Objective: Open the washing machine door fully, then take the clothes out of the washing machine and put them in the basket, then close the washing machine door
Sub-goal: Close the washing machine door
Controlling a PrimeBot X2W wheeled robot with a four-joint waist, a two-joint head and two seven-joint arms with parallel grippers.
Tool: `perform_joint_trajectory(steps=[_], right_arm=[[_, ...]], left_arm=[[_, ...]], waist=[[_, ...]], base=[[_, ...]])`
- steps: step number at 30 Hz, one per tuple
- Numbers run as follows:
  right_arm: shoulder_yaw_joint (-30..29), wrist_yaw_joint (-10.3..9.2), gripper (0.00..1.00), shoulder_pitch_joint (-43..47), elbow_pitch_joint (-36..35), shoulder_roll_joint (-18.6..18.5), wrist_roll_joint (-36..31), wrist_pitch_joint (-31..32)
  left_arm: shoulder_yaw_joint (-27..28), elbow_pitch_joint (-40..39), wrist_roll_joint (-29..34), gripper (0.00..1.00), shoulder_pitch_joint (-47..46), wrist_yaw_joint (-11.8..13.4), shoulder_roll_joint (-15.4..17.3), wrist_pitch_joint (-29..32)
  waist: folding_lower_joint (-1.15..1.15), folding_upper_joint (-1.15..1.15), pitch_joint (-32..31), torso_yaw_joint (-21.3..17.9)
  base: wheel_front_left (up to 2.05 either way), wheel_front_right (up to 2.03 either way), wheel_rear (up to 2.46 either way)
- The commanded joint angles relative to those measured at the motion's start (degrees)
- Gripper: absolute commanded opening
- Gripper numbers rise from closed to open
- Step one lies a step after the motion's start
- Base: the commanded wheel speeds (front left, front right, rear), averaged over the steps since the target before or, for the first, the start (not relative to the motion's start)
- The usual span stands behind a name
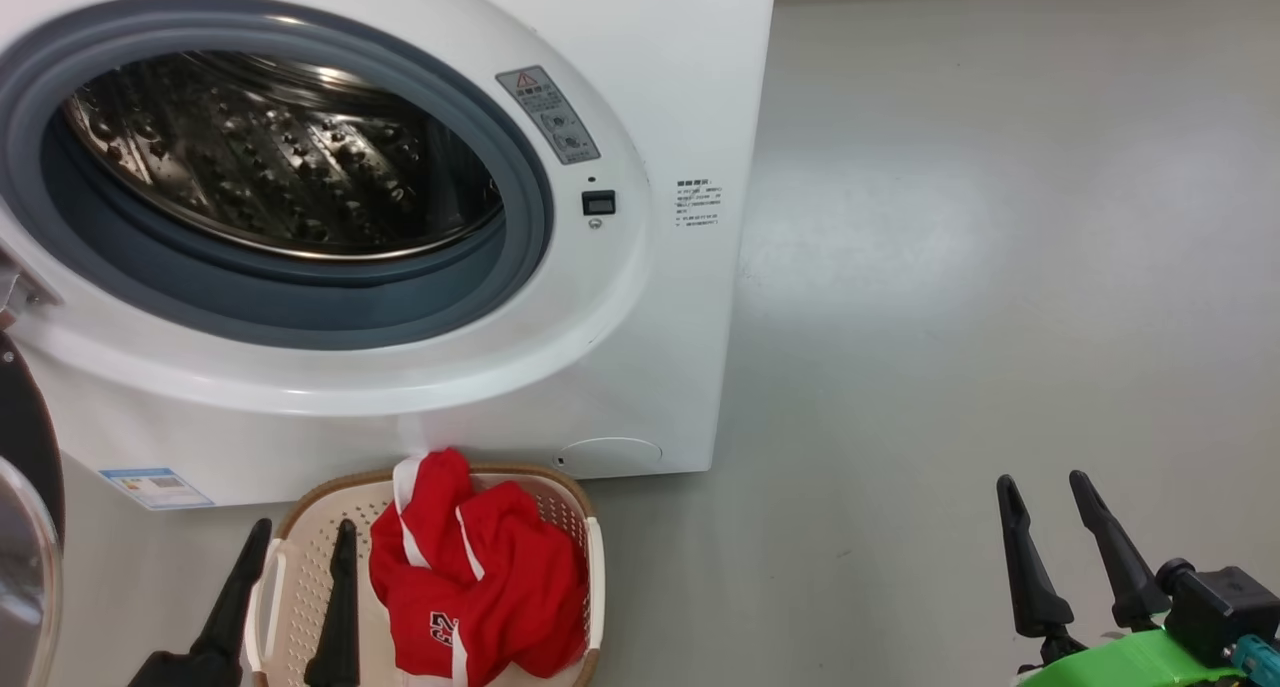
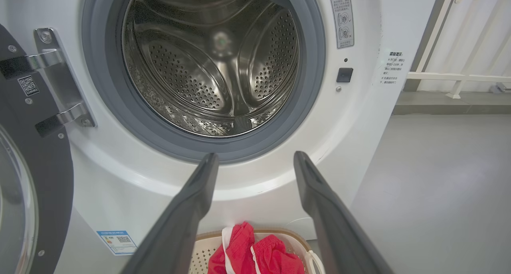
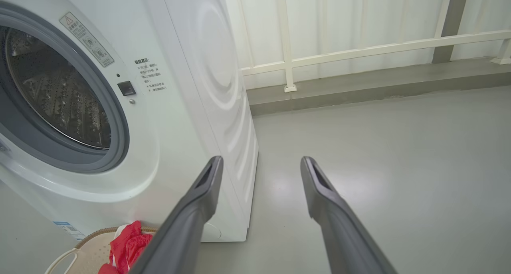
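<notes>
In the head view the clothes (image 1: 480, 577) lie crumpled in the basket (image 1: 300, 567), filling its 3 o'clock half. The heap's long axis runs from 12 to 6 o'clock: a white-trimmed fold rises at the rim at 12, and the number print sits towards 6. The basket lies lengthwise from 9 to 3 o'clock, its far side just beside the foot of the washing machine (image 1: 660, 347). The washing machine door (image 1: 25, 447) stands swung out at 9 o'clock, leaving the drum (image 1: 280, 147) exposed. The left gripper (image 1: 303, 527), jaws spread, hovers over the basket's 9 o'clock half. The right gripper (image 1: 1042, 482), jaws likewise spread and holding nothing, is at 4 o'clock above the floor (image 1: 950, 267).
</notes>
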Motion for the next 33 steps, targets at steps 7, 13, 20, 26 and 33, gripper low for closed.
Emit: perform_joint_trajectory(steps=[7,13,20,26,33], right_arm=[[0.86,0.37,1.00,-0.44,-1.50,-0.64,-0.75,-0.37],[0.80,0.37,1.00,-0.63,-1.45,-0.62,-0.77,-0.37],[0.62,0.37,1.00,-0.56,-1.71,-0.58,-0.73,-0.37],[0.59,0.37,1.00,-0.61,-1.95,-0.54,-0.67,-0.37],[0.43,0.37,1.00,-0.69,-2.19,-0.50,-0.65,-0.37]], left_arm=[[2.24,-1.70,-0.76,1.00,-0.38,-0.31,0.56,-0.28],[2.17,-1.60,-0.89,1.00,-0.65,-0.32,0.52,-0.28],[1.86,-2.02,-1.13,1.00,-0.64,-0.32,0.49,-0.28],[1.62,-2.36,-1.25,1.00,-0.49,-0.32,0.48,-0.28],[1.49,-2.64,-1.41,1.00,-0.70,-0.32,0.47,-0.28]], waist=[[0.00,0.00,0.10,0.52],[0.00,0.00,0.01,0.46],[0.00,0.00,0.19,0.54],[0.00,0.00,0.59,0.61],[0.00,0.00,1.06,0.67]], base=[[0.00,0.00,0.00],[0.00,0.00,0.00],[-0.08,0.08,0.00],[-0.78,0.78,0.00],[-1.45,1.45,0.00]])
